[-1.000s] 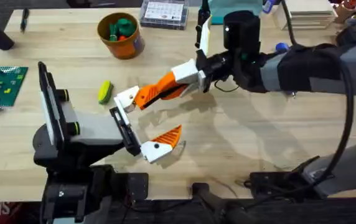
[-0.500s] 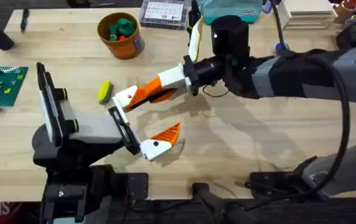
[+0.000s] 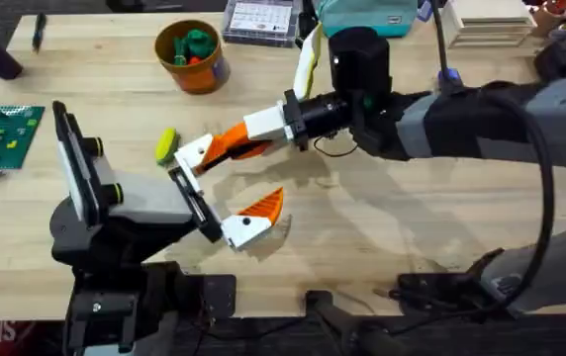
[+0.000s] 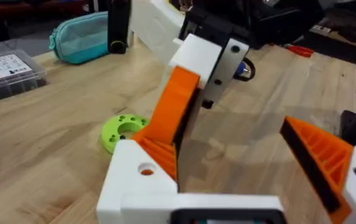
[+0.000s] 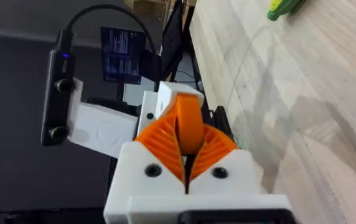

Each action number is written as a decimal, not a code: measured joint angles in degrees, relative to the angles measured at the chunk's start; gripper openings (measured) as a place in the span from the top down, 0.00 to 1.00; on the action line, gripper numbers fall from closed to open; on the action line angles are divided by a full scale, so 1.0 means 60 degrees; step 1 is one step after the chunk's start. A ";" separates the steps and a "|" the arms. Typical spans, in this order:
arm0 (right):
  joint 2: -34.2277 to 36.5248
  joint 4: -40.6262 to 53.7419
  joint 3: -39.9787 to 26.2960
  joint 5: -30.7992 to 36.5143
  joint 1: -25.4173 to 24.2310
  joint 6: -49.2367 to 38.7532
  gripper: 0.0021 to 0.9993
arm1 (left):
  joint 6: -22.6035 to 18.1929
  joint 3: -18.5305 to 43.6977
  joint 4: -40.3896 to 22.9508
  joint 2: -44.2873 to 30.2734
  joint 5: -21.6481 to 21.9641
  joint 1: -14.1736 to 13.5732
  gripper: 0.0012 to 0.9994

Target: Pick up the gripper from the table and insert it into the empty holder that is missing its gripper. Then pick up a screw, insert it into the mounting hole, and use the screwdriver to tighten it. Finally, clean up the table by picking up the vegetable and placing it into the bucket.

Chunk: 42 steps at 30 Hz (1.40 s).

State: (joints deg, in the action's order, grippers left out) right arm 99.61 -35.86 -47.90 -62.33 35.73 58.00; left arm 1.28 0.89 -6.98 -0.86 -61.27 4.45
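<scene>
while clamped on the small orange wedge-shaped plastic gripper (image 3: 226, 145), the right gripper (image 3: 235, 140) presses it into the white angular plastic holder (image 3: 193, 153). left gripper (image 3: 222, 192) gapes wide, empty.

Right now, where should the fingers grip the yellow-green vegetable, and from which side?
Grip the vegetable across its narrow middle, coming down from above. It lies flat on the table, its long axis pointing roughly away from the arms' bases, so the grip should probably close across its width. The white holder sits close beside it, crowding a sideways approach.
</scene>
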 joint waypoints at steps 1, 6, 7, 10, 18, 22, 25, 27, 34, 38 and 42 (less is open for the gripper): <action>0.0000 0.0004 0.0000 -0.0004 0.0000 -0.0007 1.00 | 0.0015 0.0000 0.0003 0.0001 0.0000 0.0000 0.00; 0.0000 0.0143 0.0000 -0.0047 -0.0018 -0.0066 0.82 | -0.0065 0.0000 0.0012 0.0004 -0.0045 -0.0002 0.00; 0.0018 0.0178 0.0000 -0.0054 -0.0018 -0.0087 0.77 | -0.0105 0.0000 0.0007 0.0010 -0.0077 -0.0007 0.00; 0.0087 0.0221 0.0000 -0.0160 -0.0089 -0.0102 0.68 | -0.0185 0.0000 0.0003 0.0022 -0.0117 -0.0011 0.00; 0.0074 0.0291 0.0008 -0.0487 -0.0465 -0.0099 0.12 | -0.0434 0.0000 -0.0048 0.0033 -0.0613 -0.0157 0.00; -0.0209 0.0328 0.0015 -0.0795 -0.1013 -0.0057 0.01 | -0.0468 0.0000 -0.0051 0.0033 -0.0650 -0.0157 0.00; -0.0511 0.0339 0.0015 -0.0882 -0.1585 -0.0061 0.01 | -0.0470 0.0002 -0.0051 0.0033 -0.0656 -0.0157 0.00; -0.0633 0.0752 0.0011 -0.0871 -0.1992 -0.0170 0.01 | -0.0470 0.0000 -0.0051 0.0033 -0.0660 -0.0157 0.01; -0.0667 0.5309 0.0022 -0.0050 -0.2696 -0.1981 0.01 | -0.0480 0.0000 -0.0055 0.0033 -0.0682 -0.0157 0.00; -0.0935 0.7941 -0.0122 0.0986 -0.2696 -0.3325 0.01 | -0.0495 0.0000 -0.0055 0.0033 -0.0682 -0.0157 0.00; -0.1552 1.0970 -0.1064 0.2844 -0.2650 -0.4928 0.00 | -0.0497 0.0000 -0.0053 0.0033 -0.0682 -0.0157 0.00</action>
State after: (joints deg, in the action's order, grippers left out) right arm 90.30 29.97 -54.28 -45.26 19.83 28.43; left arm -1.70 0.89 -7.30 -0.67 -65.36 3.51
